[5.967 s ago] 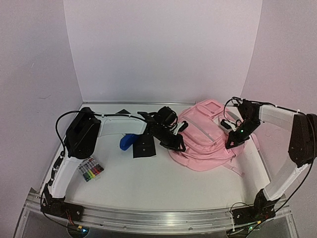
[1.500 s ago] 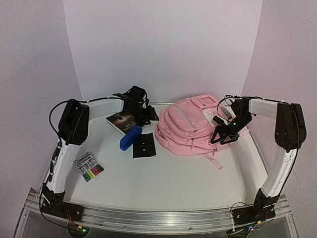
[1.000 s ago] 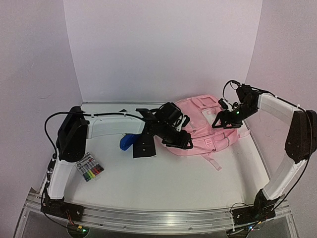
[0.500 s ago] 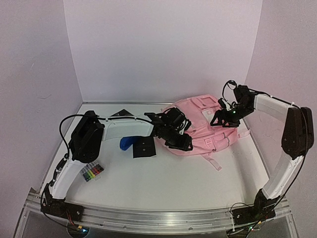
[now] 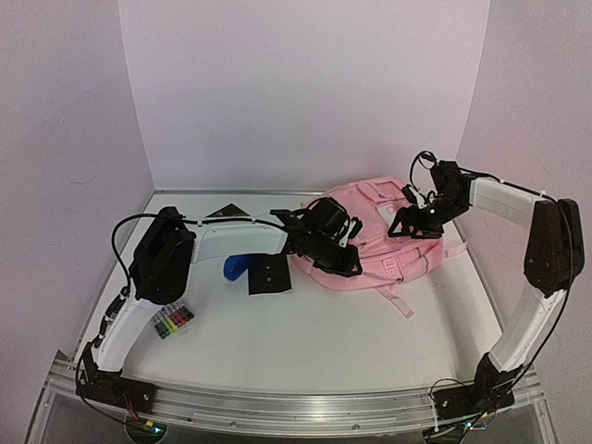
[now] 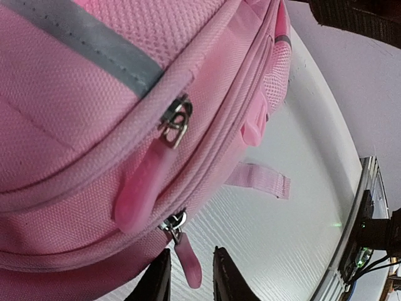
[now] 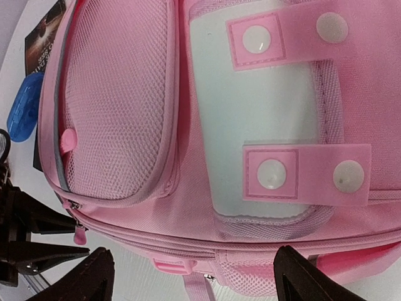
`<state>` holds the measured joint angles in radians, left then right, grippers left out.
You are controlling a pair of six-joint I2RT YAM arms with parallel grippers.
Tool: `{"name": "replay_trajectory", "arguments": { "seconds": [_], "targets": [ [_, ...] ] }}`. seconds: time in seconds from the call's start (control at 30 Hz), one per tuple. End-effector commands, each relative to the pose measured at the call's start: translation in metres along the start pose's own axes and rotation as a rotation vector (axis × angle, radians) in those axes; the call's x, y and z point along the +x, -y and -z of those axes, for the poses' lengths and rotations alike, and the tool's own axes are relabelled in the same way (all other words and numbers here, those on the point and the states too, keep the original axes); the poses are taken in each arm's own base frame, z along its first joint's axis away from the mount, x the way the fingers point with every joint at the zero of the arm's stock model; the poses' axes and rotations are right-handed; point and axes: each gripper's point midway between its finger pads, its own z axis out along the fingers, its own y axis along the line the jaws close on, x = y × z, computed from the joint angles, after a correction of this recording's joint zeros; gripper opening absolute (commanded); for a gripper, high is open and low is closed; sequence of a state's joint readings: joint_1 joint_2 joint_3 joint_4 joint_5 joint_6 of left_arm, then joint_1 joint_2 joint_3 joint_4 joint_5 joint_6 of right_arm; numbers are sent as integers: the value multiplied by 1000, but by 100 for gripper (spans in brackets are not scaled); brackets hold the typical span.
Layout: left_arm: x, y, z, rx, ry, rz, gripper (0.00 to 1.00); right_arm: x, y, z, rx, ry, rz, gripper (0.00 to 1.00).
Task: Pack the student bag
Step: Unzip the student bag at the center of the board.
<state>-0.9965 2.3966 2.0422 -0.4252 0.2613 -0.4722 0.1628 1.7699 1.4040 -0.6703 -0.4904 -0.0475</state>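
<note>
The student bag (image 5: 384, 236), a big pink backpack with grey trim, lies flat at the back right of the table. It fills the left wrist view, where a small pink zip pull (image 6: 188, 262) hangs at the bag's lower edge. My left gripper (image 6: 192, 252) stands with its jaws narrow on either side of that pull, a thin gap showing on both sides. From above, the left gripper (image 5: 344, 266) is at the bag's front left edge. My right gripper (image 7: 197, 276) is wide open over the bag's pale panel (image 7: 257, 119), holding nothing. The right gripper (image 5: 407, 228) hovers over the bag's right half.
A blue case (image 5: 236, 266) and a flat black square (image 5: 270, 276) lie left of the bag. A pack of coloured markers (image 5: 169, 321) sits near the left arm. A dark book (image 5: 227, 212) shows at the back. A loose pink strap (image 5: 400, 301) trails forward.
The left gripper's jaws are closing round the zip pull at the bag's front left edge. The right gripper has shifted slightly left over the bag, now wide open.
</note>
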Motion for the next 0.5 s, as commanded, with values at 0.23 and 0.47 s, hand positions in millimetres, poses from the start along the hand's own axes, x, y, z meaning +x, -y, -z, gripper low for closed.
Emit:
{"name": "replay_trajectory", "arguments": {
  "seconds": [0.23, 0.47],
  "targets": [
    [-33, -9, 19, -1, 115, 52, 0, 9, 26, -15, 124, -31, -2, 90],
    [-9, -20, 47, -55, 79, 56, 0, 16, 66, -25, 248, -74, -35, 91]
  ]
}}
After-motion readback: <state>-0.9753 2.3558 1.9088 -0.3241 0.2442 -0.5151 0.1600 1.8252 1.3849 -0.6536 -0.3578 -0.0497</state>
